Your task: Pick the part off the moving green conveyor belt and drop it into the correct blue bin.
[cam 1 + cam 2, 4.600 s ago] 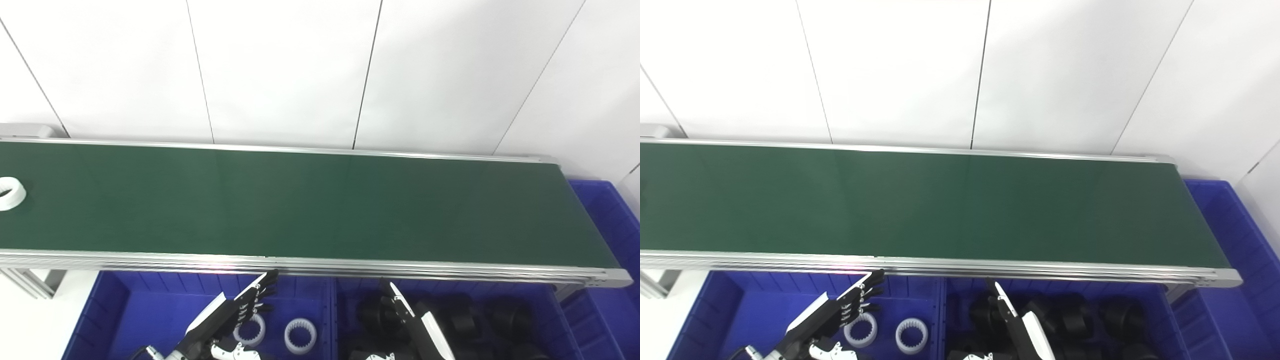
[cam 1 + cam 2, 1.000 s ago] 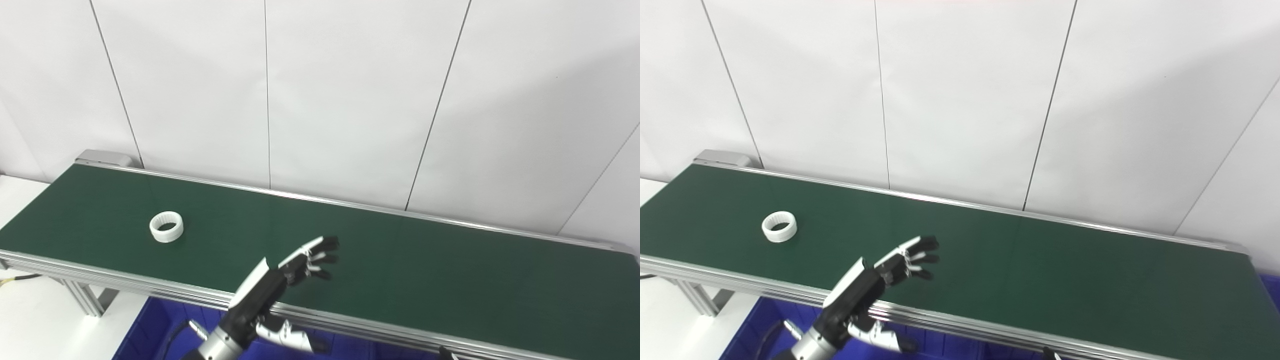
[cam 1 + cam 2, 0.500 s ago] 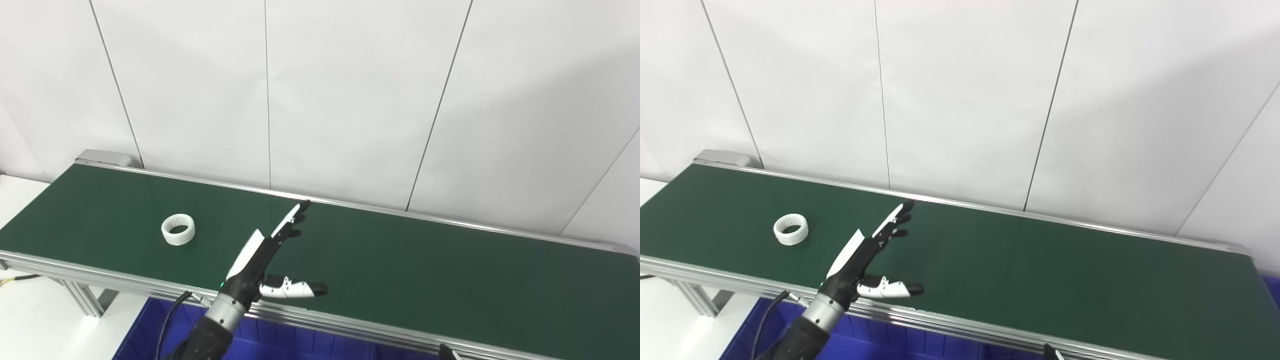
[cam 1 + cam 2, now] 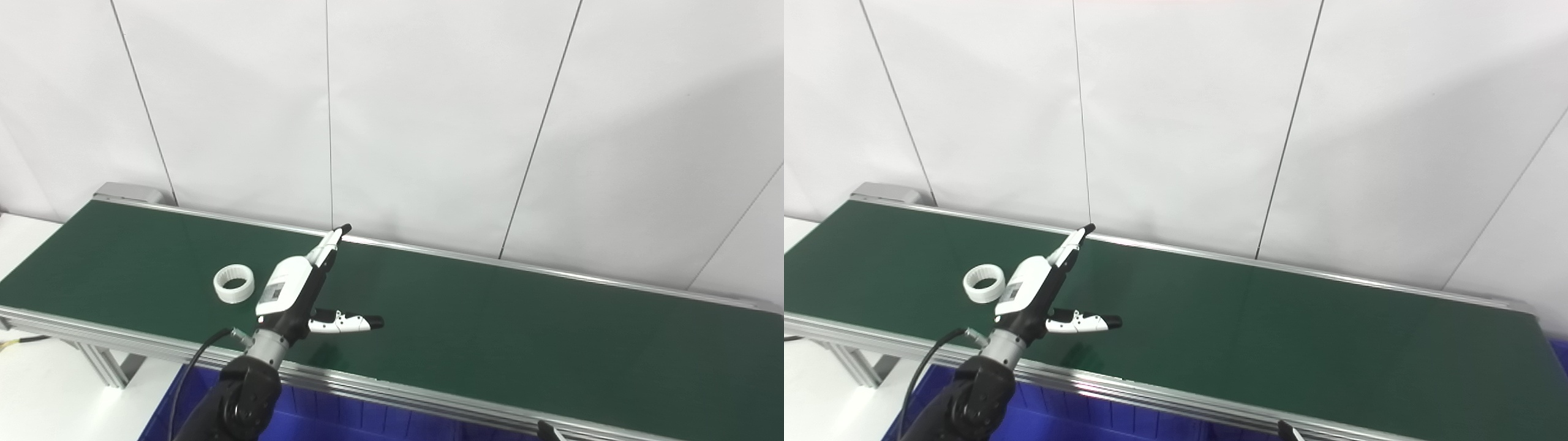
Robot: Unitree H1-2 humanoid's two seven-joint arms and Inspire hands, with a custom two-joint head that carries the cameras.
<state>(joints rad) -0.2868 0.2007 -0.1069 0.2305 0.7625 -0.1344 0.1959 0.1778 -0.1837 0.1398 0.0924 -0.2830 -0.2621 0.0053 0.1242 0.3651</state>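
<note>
A white toothed ring (image 4: 234, 283) lies on the green conveyor belt (image 4: 490, 318) at the left; it also shows in the right eye view (image 4: 984, 283). My left hand (image 4: 306, 288) is raised over the belt just right of the ring, apart from it. Its fingers (image 4: 327, 242) stretch toward the back wall and the thumb sticks out to the right, so the hand is open and empty. Of my right hand only a dark tip (image 4: 547, 430) shows at the bottom edge.
A blue bin (image 4: 318, 416) shows below the belt's near rail (image 4: 398, 392). A white panelled wall stands right behind the belt. The belt's left end has a grey metal cap (image 4: 125, 192) and a support leg (image 4: 104, 367).
The ring has ridden the belt to the right. My left hand rose from the bins, came over the belt, then opened out and moved left and back, close to the ring. The camera tilted up earlier.
</note>
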